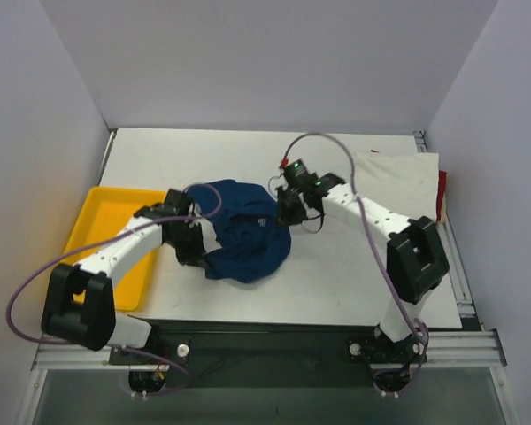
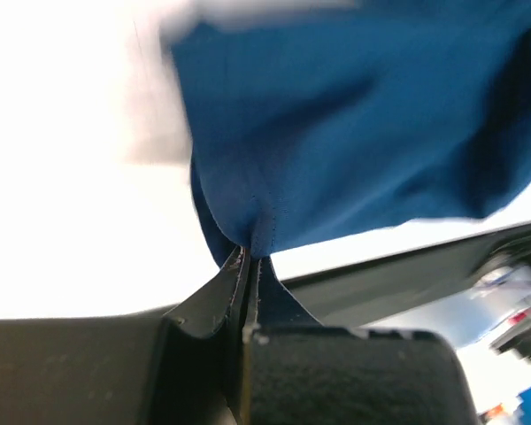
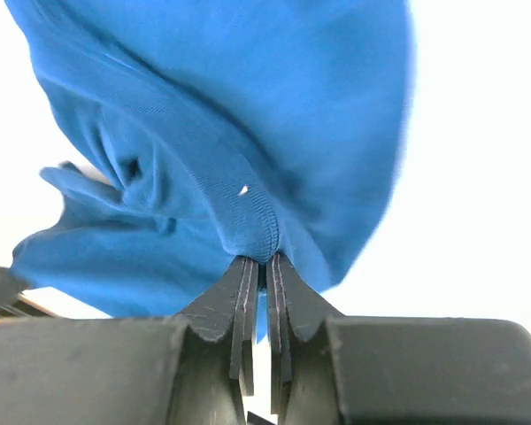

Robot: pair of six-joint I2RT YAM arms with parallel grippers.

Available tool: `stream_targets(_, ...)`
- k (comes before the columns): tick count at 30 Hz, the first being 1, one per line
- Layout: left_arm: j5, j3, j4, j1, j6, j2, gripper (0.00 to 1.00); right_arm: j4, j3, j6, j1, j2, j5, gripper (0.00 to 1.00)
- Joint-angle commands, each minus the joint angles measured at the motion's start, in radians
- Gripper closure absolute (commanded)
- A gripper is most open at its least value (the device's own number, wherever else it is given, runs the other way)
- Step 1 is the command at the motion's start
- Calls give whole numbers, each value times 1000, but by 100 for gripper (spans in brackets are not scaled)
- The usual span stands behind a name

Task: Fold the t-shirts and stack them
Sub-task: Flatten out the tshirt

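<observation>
I'm only getting a sliver of the red shirt (image 1: 443, 188); the rest's under the cream shirt (image 1: 398, 177). The navy shirt (image 1: 246, 232) is bunched, its print too small to read from above, and on my left wrist feed its top edge is blurred and cut off.

The navy blue t-shirt (image 1: 245, 235) sits crumpled mid-counter (image 1: 336, 283) (its left and right edges pinched up), while the cream-white t-shirt (image 1: 398, 181) lies flat at far right, the red t-shirt (image 1: 442, 190) showing at its right edge.
</observation>
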Motion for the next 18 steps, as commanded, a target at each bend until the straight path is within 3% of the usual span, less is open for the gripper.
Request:
stream_targets(1,45,234,30,85,73,88,100,-89,100,-2,-93,-171,20,100)
stream_targets(3,36,383,-5,102,110,182,100,-144,175,-33,-144,-181,23,100)
stream_targets(4,13,539,-53,112,122,212,100,-161,257,-44,-162,-184,26,100)
stream_targets(8,-42,932,-144,153,146,301,100,-225,443,-72,-225,-220,43,100)
stream_targets(11,-57,1061,-160,207,127,283,100,-230,464,-84,-263,-291,43,100)
stream_targets(14,-93,996,-153,239,126,180,100,-231,323,-114,-271,-398,72,100)
stream_targets(17,-35,736,-122,251,126,44,100,-233,116,-99,-283,-519,91,100)
stream_targets(18,32,579,-101,250,112,-17,100,-236,-27,-93,-286,-549,88,100)
